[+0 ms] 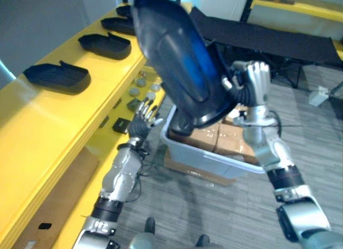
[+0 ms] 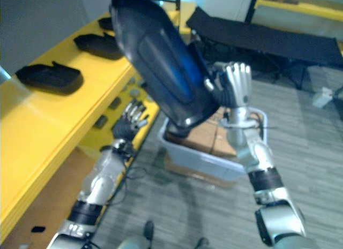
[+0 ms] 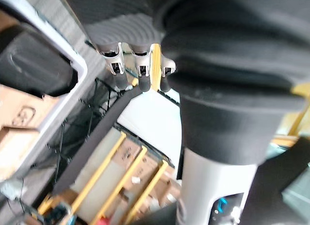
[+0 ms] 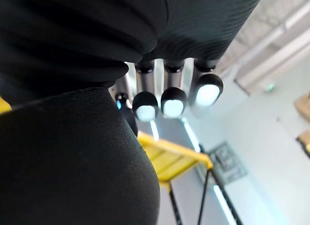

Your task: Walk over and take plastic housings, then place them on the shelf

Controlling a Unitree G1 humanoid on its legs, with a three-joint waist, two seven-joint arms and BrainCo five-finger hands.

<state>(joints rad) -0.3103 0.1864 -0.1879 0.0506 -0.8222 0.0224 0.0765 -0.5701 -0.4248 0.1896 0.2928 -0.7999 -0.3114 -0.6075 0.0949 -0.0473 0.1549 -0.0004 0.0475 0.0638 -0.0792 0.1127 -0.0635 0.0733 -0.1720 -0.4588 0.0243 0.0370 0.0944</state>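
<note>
- Raised housing (image 1: pixel 179 59): large, dark, glossy shell with a blue sheen; held aloft and tilted above the bin (image 1: pixel 214 162), between the two arms and beside the yellow shelf (image 1: pixel 48 131).
- Right hand (image 1: pixel 254 85): fingers (image 2: pixel 238 80) and thumb clamped on the lower rim of the raised housing; the exact contact lies behind the shell and cannot be made out.
- Left hand (image 1: pixel 143 118): fingers apart and relaxed, holding nothing; just beside the shelf edge.
- Placed housings (image 1: pixel 58 77): four lie in a row on the shelf top, well apart from one another; bare yellow surface lies nearer the robot.
- Handling, as a judgement: a thin moulded shell, probably light for its bulk and fairly stiff; the smooth skin looks slippery; a single rim grip leaves the long body free to swing; a second hold on the opposite rim, or a palm under the shell, would likely steady it before it is set down.
- Bin contents: cardboard boxes (image 1: pixel 206 136) and a dark shape (image 3: pixel 29 65), perhaps another housing; largely covered, so not certain.
- Hard to read: small round parts (image 1: pixel 140 87) on the lower ledge of the shelf are too small to identify; the far end of the shelf is hidden behind the raised housing.
</note>
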